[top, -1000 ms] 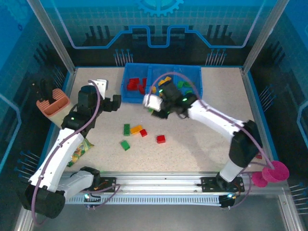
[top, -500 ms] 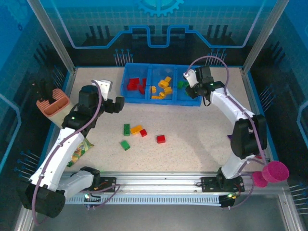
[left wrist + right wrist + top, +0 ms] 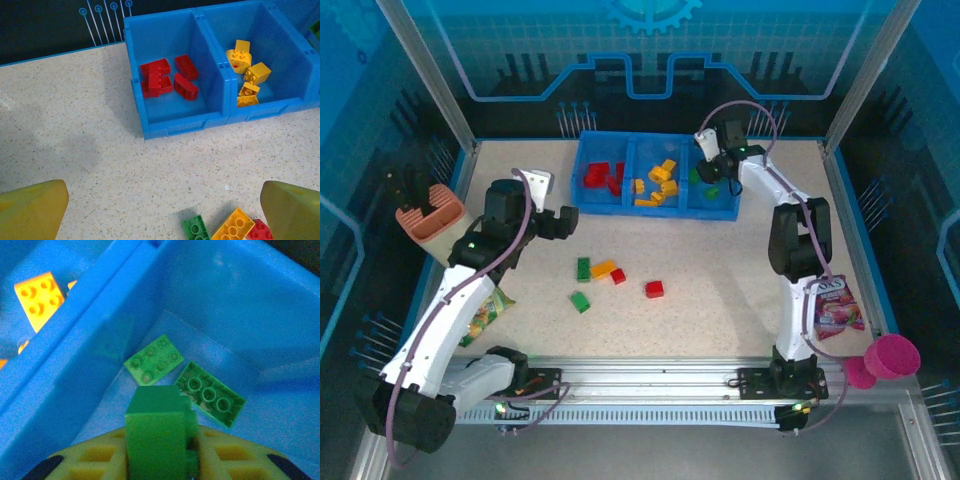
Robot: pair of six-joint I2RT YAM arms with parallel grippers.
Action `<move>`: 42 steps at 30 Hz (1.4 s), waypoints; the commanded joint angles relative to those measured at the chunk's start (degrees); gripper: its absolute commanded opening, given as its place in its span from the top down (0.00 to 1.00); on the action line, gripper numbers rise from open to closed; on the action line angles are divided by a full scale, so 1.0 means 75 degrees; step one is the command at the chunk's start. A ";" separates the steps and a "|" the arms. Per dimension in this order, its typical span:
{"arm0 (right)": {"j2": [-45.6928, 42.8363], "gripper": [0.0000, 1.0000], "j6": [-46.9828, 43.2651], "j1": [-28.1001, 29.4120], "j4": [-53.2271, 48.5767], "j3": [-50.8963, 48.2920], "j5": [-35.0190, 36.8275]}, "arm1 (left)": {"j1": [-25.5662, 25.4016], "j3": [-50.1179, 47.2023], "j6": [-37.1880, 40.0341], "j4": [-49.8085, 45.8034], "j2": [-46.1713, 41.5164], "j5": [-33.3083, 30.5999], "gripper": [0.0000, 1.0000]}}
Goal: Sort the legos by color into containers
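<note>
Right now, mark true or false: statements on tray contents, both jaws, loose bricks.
1. Red plastic bricks lie in the shallow blue plastic tray's left compartment. True.
2. The right jaws are empty. False: they grip a green studded brick over the compartment holding green bricks.
3. The left jaws stand open. True.
4. Three loose bricks lie on the speckled table. False: five loose bricks.

Red, yellow, green legos (image 3: 603,268) by color in blue tray (image 3: 620,208) compartments, five more loose nearby.
</note>
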 commanded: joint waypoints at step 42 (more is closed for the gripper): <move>-0.6297 0.17 0.1124 -0.0004 0.2239 -0.4863 -0.2115 | -0.4727 -0.2326 0.4242 0.4248 0.3882 0.0641 0.08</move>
